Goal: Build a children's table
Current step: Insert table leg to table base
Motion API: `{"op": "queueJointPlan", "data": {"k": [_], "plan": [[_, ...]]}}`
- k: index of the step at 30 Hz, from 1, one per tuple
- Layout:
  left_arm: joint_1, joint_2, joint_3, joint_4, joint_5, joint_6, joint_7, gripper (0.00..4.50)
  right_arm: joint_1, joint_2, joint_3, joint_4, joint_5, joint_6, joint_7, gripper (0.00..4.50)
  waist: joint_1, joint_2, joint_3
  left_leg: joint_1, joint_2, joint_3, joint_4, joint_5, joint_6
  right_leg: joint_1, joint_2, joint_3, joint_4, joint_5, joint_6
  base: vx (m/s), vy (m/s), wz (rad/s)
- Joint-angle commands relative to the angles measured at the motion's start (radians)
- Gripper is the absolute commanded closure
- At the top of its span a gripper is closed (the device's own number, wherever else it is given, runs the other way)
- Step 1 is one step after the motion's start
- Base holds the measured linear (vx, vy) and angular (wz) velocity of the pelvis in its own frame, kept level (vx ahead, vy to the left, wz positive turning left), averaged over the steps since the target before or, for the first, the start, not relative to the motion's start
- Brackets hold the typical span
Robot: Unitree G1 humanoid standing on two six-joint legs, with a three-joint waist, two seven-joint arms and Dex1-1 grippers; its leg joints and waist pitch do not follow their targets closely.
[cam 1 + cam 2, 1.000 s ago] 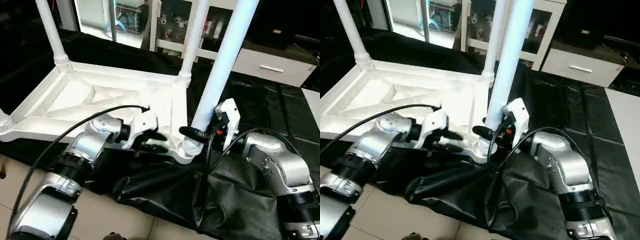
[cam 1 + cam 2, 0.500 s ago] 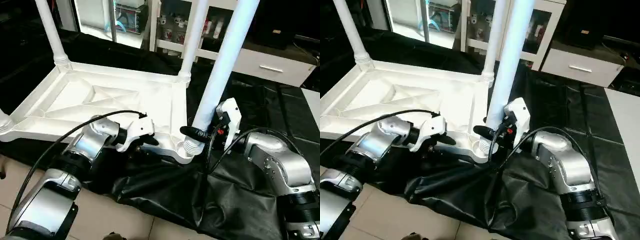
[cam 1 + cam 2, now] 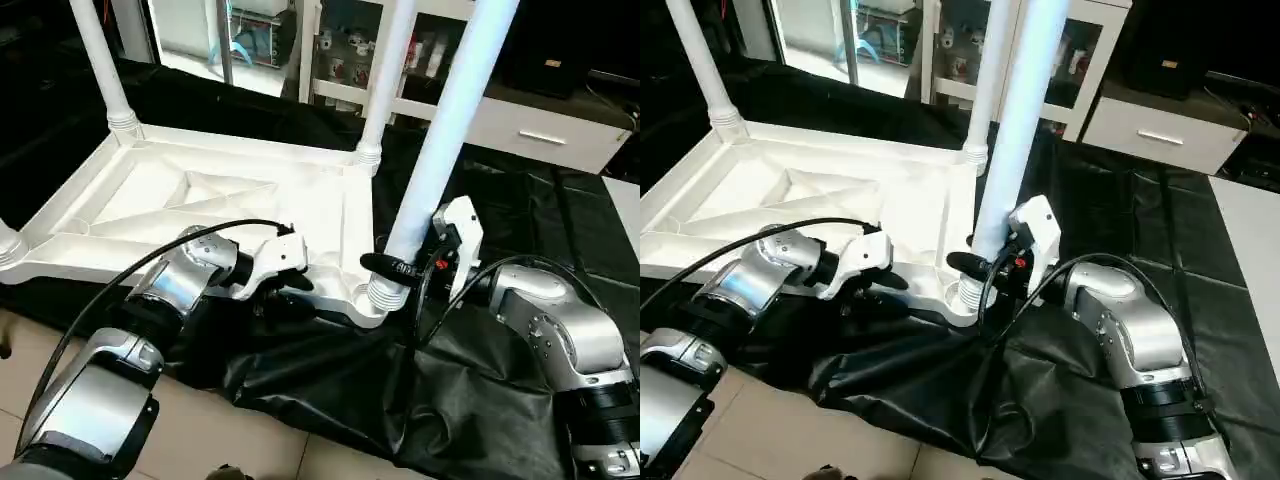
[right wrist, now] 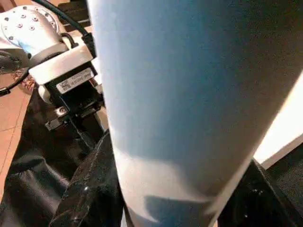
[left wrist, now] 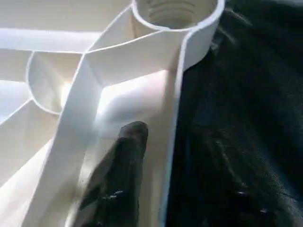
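Meanwhile my left end effector (image 3: 290,288) has slid back along the near rim of the tabletop (image 3: 200,200): a second ago its fingers reached close to the near right corner socket (image 3: 372,296), now they sit further left on the rim, with one black finger (image 5: 118,179) lying inside the rim wall and the threaded socket ahead of it in the left wrist view. Whether it pinches the rim or just rests there I cannot tell; its opening was changing. My right end effector (image 3: 400,268) has not moved, its fingers clamped around the base of the fourth leg (image 3: 440,150), which stands nearly upright in that socket, leaning slightly right. The tabletop lies upside down on the black-draped desk (image 3: 520,220), X-ribs up. Two far legs (image 3: 385,70) stand upright in their sockets, and a stub shows at the near left corner (image 3: 8,245). My read: the left side is re-seating its brace so the top won't turn while the right twists the last leg home, so the build looks near its end. Containers: the four corner sockets each hold a leg; the near right one's threads still show below my right fingers. Cabinet (image 3: 540,130) behind, not involved.
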Motion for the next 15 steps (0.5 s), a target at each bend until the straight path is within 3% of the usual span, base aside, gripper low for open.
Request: {"op": "queueJointPlan", "data": {"k": [1, 8, 15], "plan": [[-0.003, -0.004, -0.021, 0.027, 0.019, -0.003, -0.009, 3.11, -0.004, -0.013, -0.007, -0.022, 0.013, 0.01, 0.005, 2.63, 0.004, 0.015, -0.077, 0.016, 0.029, -0.01, -0.076, -0.229, -0.011, 0.052, -0.058, 0.046, -0.068, -0.099, -0.241, 0.0, 0.0, 0.0], [-0.006, 0.001, -0.041, 0.043, 0.049, -0.024, -0.024, 3.78, -0.006, -0.011, -0.008, -0.02, 0.011, 0.008, 0.009, 2.63, 0.004, 0.016, -0.075, 0.017, 0.03, -0.012, -0.078, -0.25, -0.017, 0.051, -0.059, 0.047, -0.072, -0.147, -0.229, 0.0, 0.0, 0.0], [-0.009, 0.004, -0.04, 0.05, 0.06, -0.02, -0.028, 4.29, -0.012, -0.009, -0.01, -0.014, 0.001, -0.001, 0.0, 2.63, 0.002, 0.013, -0.077, 0.016, 0.03, -0.01, -0.076, -0.216, -0.006, 0.052, -0.058, 0.046, -0.065, -0.078, -0.248, 0.0, 0.0, 0.0]]}}
